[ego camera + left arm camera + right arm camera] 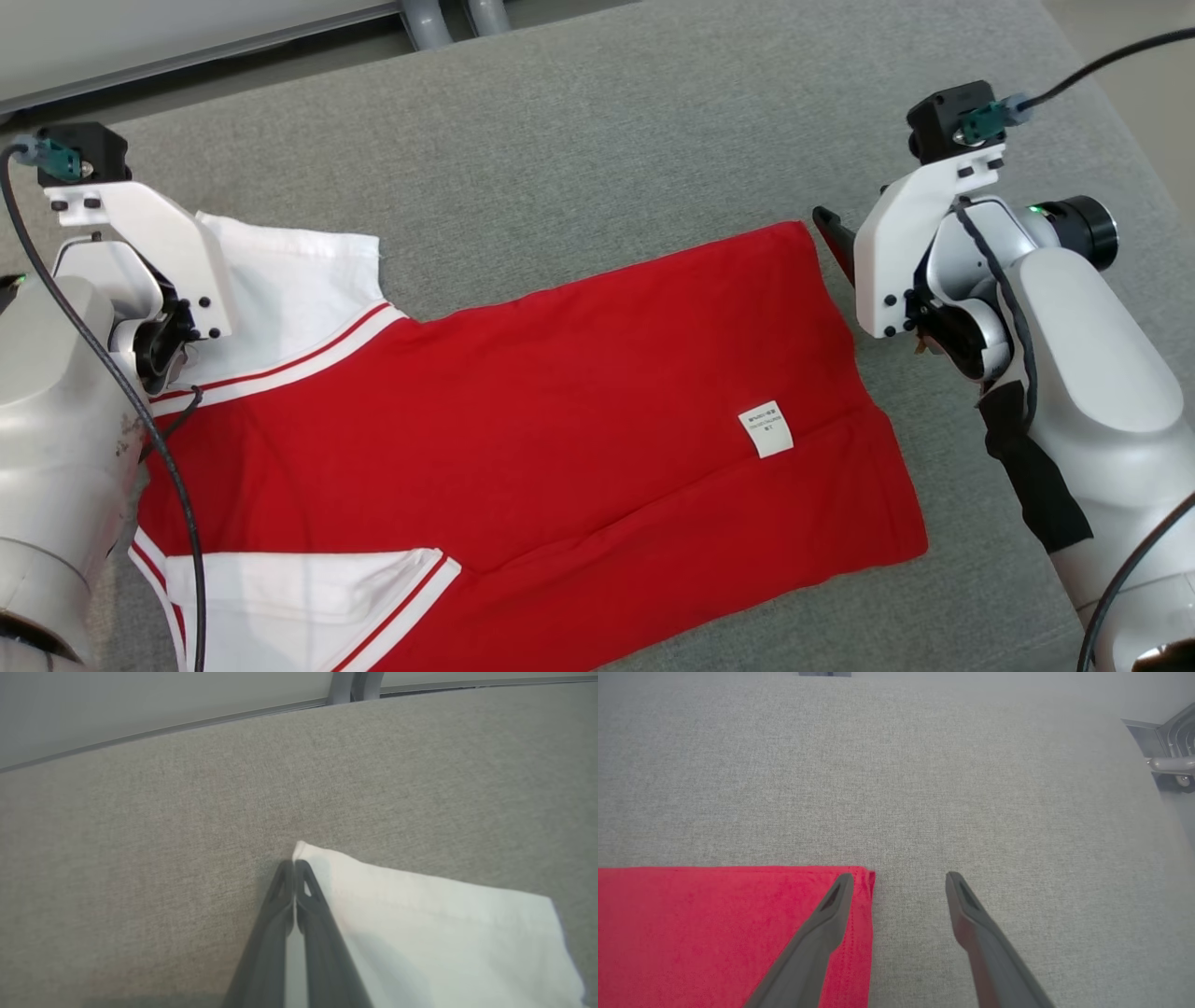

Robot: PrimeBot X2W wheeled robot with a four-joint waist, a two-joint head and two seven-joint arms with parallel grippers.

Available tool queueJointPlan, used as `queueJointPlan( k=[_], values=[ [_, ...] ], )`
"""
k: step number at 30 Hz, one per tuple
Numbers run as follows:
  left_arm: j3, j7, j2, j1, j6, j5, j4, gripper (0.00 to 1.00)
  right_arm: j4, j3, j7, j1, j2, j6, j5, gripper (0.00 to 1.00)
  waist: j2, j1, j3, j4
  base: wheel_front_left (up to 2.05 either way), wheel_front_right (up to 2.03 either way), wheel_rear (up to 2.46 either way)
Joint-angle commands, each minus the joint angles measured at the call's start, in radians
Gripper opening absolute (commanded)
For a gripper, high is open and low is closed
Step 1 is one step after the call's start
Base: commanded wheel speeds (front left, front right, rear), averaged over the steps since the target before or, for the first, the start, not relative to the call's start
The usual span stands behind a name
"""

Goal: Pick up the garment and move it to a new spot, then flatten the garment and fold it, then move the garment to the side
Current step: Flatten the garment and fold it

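Head view cut the garment [523, 401] off at 6 o'clock, flat on the grey table [607, 140]. Left gripper [294, 863], at 9 o'clock, pinched its white sleeve [444, 933] corner; right gripper [900, 879], at 3, gaped empty over the hem [859, 933].

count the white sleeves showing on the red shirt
2. One white sleeve lies at the garment's far left corner, its tip pinched by the left gripper; the other sleeve lies at the near left, partly cut off by the picture's edge.
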Motion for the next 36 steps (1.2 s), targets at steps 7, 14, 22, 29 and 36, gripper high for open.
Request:
queueJointPlan(
  k=[7,14,22,29,36],
  values=[
    [-0.019,0.006,-0.008,-0.034,-0.007,0.017,-0.008,0.00,0.124,0.083,-0.009,-0.075,-0.010,0.000,0.038,0.89,0.0000,0.0000,0.020,0.027,0.00,0.00,0.00],
    [-0.005,0.009,0.008,-0.057,-0.031,-0.006,0.004,0.00,0.241,0.146,-0.025,-0.116,-0.003,0.000,0.093,0.58,0.0000,0.0000,0.023,0.039,0.00,0.00,0.00],
    [-0.014,0.001,-0.014,-0.059,-0.031,-0.005,0.010,0.00,0.309,0.223,-0.073,-0.151,0.009,0.000,0.134,0.31,0.0000,0.0000,0.015,0.051,0.00,0.00,0.00],
    [-0.006,-0.022,-0.026,-0.044,-0.041,-0.020,0.013,0.00,0.351,0.270,-0.104,-0.155,0.004,0.000,0.165,0.00,0.0000,0.0000,-0.002,0.059,0.00,0.00,0.00],
    [0.072,-0.049,-0.053,-0.024,-0.102,-0.117,-0.019,0.00,0.364,0.269,-0.187,-0.132,-0.030,0.000,0.228,0.00,0.0000,0.0000,-0.040,0.094,0.00,0.00,0.00]
  ],
)
